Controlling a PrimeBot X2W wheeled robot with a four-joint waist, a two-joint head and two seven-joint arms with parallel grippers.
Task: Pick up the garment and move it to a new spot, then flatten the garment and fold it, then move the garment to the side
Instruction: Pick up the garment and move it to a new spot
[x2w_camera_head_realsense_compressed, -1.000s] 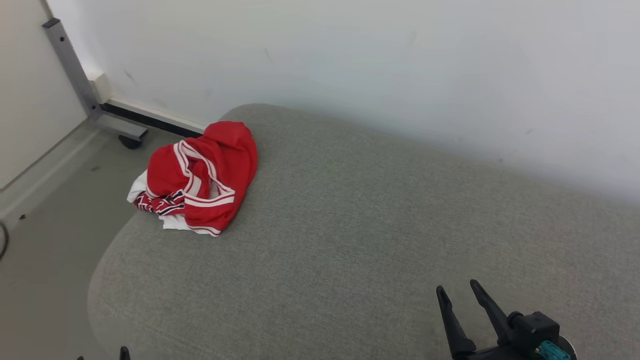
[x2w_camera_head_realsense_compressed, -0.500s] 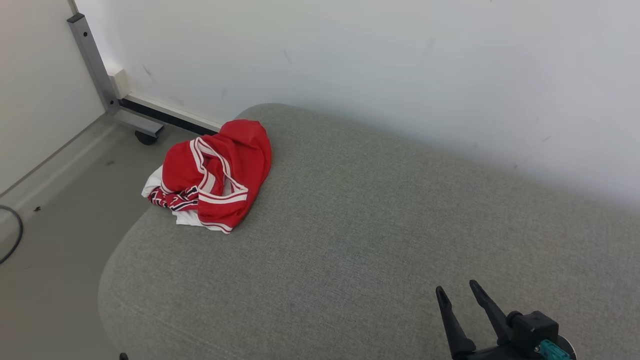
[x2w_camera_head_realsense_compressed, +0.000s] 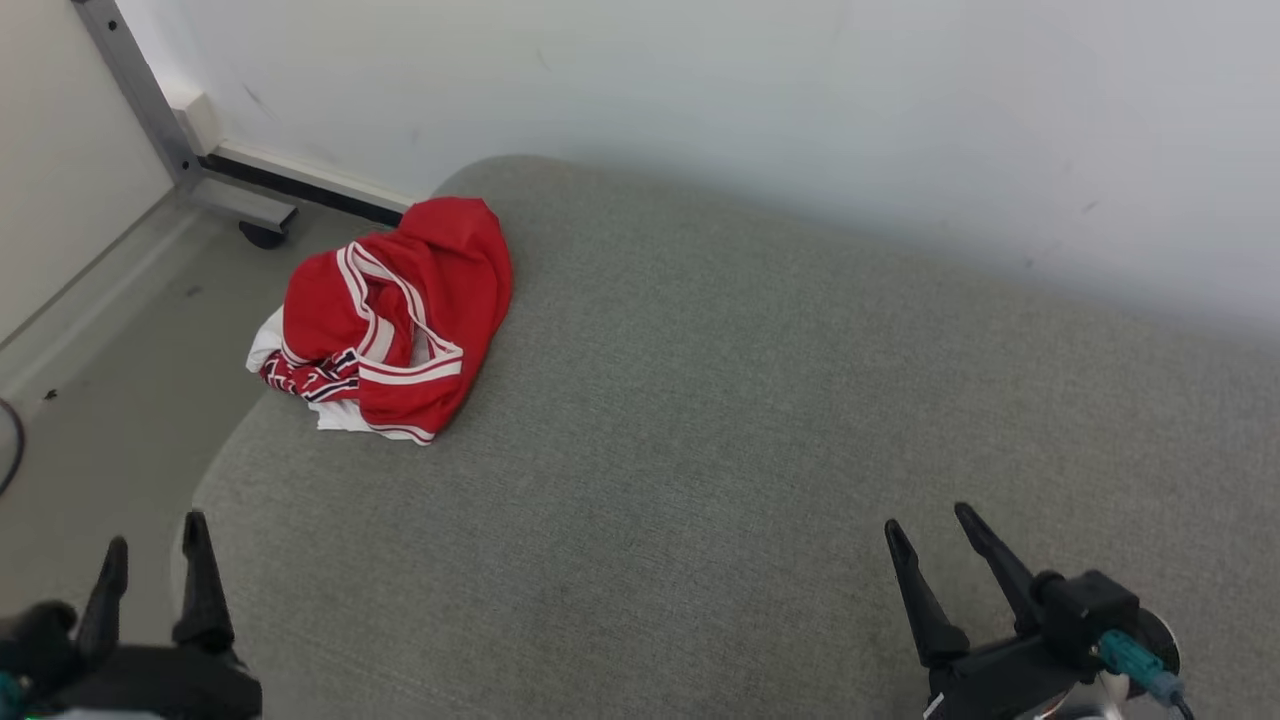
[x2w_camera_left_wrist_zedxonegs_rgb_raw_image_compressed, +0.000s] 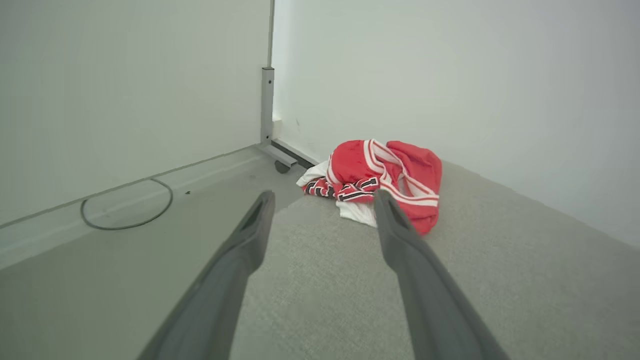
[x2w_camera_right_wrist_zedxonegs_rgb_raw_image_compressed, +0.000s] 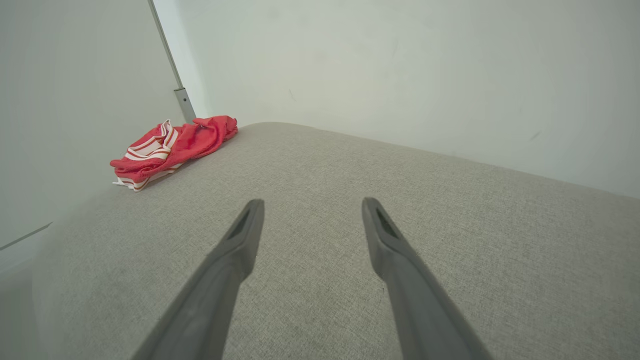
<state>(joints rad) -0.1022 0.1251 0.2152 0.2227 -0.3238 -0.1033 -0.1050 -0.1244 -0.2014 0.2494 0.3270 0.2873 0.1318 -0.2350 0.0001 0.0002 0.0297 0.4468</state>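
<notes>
Camera, not cloth, has shifted: the whole head view has slid, and the left tool (x2w_camera_head_realsense_compressed: 155, 535) now rises at the lower left. It and the right tool (x2w_camera_head_realsense_compressed: 928, 517), lower right, stand spread and empty, probably poised for the first reach. One crumpled red-and-white garment (x2w_camera_head_realsense_compressed: 400, 320) lies untouched at the upper left, on the grey padded surface (x2w_camera_head_realsense_compressed: 700, 450) by its edge. Two tools, one garment.

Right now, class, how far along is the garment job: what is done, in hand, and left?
Done: nothing; the red garment lies crumpled at the far left corner of the grey cushion. In hand: nothing held; the left gripper and right gripper hover open, apart from it. Left: picking up, moving, flattening, folding, setting aside.
</notes>
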